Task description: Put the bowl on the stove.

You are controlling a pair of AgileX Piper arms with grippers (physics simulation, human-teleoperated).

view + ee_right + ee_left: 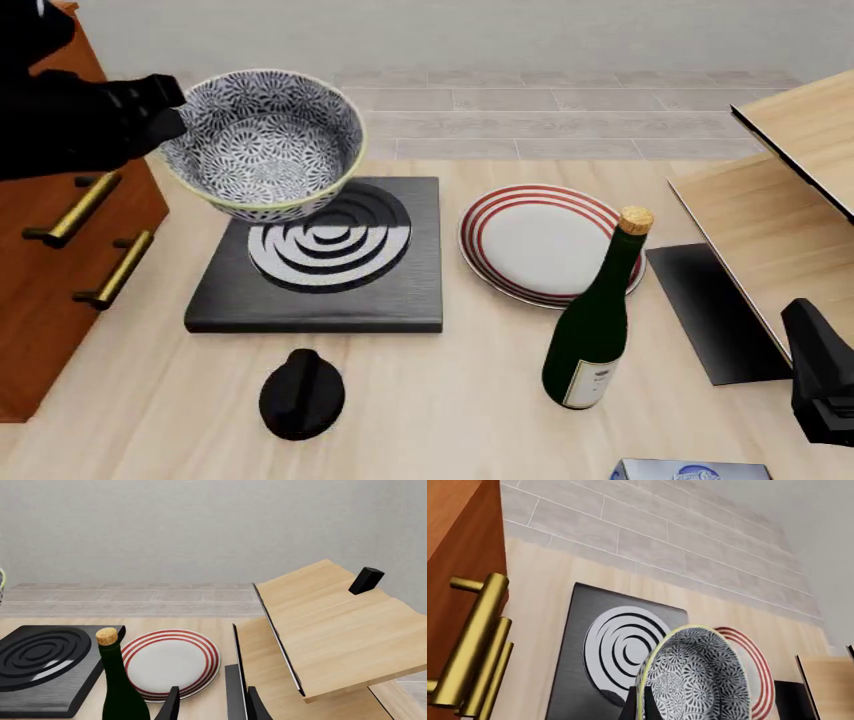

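Note:
The blue-patterned white bowl hangs tilted in the air over the back left of the black stove, clear of its ringed burner. My left gripper is shut on the bowl's left rim. In the left wrist view the bowl fills the space just past the fingers, with the stove behind it. At the table's front right my right gripper is low and holds nothing. Its fingers stand apart in the right wrist view.
A red-ringed plate lies right of the stove, with a green corked bottle in front of it. A black mat and a wooden rack stand at the right. A brass-handled cabinet is at the left. A black knob sits near the front.

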